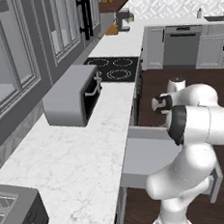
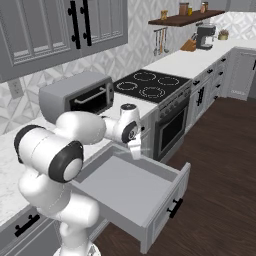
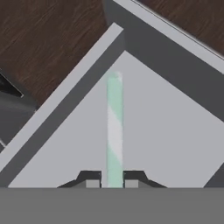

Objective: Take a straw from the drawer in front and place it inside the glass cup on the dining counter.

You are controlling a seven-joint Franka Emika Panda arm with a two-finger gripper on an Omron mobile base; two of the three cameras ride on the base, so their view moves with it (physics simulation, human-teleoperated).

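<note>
The drawer stands pulled out from under the marble worktop, its grey inside plain. My gripper hangs over the drawer's back left part. In the hand view the straw, a pale green-and-white stick, runs from between my fingertips toward the drawer's corner, over its grey floor. My gripper is shut on the straw's near end. From the left base view the drawer shows partly behind my arm. The glass cup and the dining counter are out of view.
A grey toaster oven sits on the worktop behind the drawer, with a black cooktop and oven to its right. A dark toaster stands at the near left. Dark wood floor spreads to the right of the drawer.
</note>
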